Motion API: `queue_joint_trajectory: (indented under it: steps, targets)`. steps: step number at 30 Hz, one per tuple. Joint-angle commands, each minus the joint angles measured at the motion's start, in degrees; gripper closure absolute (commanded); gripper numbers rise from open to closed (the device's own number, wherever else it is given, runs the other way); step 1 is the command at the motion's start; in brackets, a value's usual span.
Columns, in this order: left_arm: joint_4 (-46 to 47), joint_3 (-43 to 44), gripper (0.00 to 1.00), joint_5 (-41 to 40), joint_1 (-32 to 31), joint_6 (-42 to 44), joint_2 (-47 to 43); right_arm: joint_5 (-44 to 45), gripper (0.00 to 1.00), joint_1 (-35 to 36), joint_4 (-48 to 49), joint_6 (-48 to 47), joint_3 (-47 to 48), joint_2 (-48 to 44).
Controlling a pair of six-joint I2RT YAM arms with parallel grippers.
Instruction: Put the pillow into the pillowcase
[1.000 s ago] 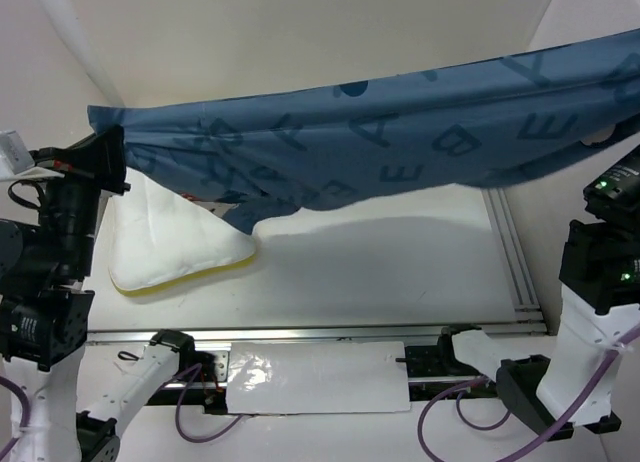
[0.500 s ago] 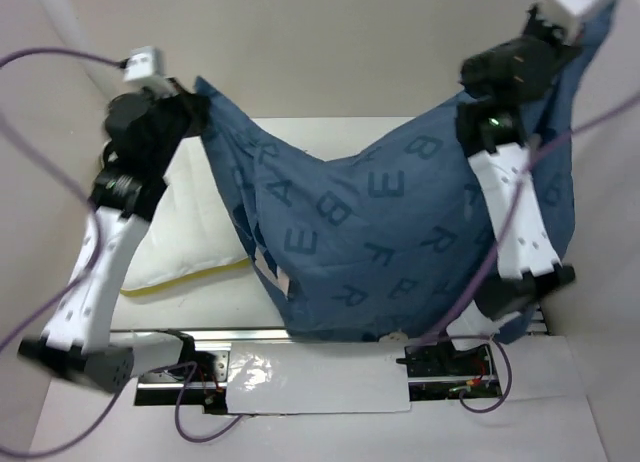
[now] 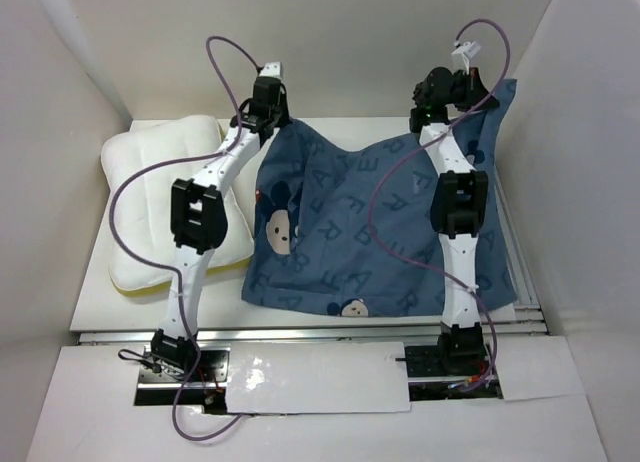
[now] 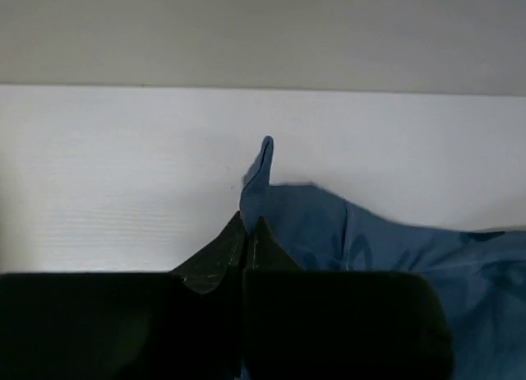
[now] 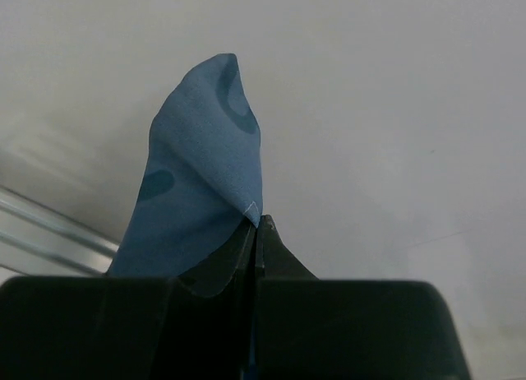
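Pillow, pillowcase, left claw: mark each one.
pillow (image 3: 150, 167), top view, puffy upper-left part.
pillowcase (image 3: 340, 247), top view, middle of the spread blue fabric.
left claw (image 4: 249, 230), left wrist view, between fingertips shut on a pillowcase corner.

Left claw (image 4: 246, 232) pinched on blue pillowcase (image 4: 329, 232) corner; white table (image 4: 123, 174) beyond

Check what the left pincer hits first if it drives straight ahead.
The left pincer is shut on a corner of the blue letter-printed fabric pillowcase. Ahead looks free: only bare white tabletop, then the pale back wall. Likely tabletop first, but depth is unclear.
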Motion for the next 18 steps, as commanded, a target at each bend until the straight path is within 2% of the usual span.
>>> queue_joint_trajectory:
  steps: [1, 4, 5, 7, 9, 14, 18]
  targets:
    - [2.64, 5.26, 1.00, 0.23, 2.04, -3.13, 3.74, 7.34, 1.00, -0.60, 11.99, -8.83, 10.69, 4.16]
    - [10.10, -2.11, 1.00, 2.45, 3.19, -7.28, 3.74, 6.63, 1.00, -1.31, 11.12, -7.43, 10.70, 6.20]
    - [11.43, -3.08, 1.00, 1.15, 3.19, -8.07, 3.74, 6.11, 1.00, -1.31, 14.07, -8.47, 10.70, 6.82]
    - [10.48, -0.64, 1.00, -2.01, 3.19, -8.60, 6.10, 5.58, 1.00, -1.31, 9.90, -4.99, 10.18, 6.82]
    - [8.99, 4.28, 1.00, -2.64, 3.72, -9.13, 10.15, 5.58, 1.00, -1.31, 3.23, 2.49, 9.21, 6.30]
    - [13.53, 2.19, 1.00, -2.64, 5.30, -13.43, 11.57, 5.58, 1.00, 0.00, 4.96, 3.12, 8.50, 8.66]
    - [16.18, 0.78, 1.00, -2.82, 5.30, -14.67, 12.62, 5.58, 1.00, 1.94, 5.91, 3.12, 10.17, 14.02]
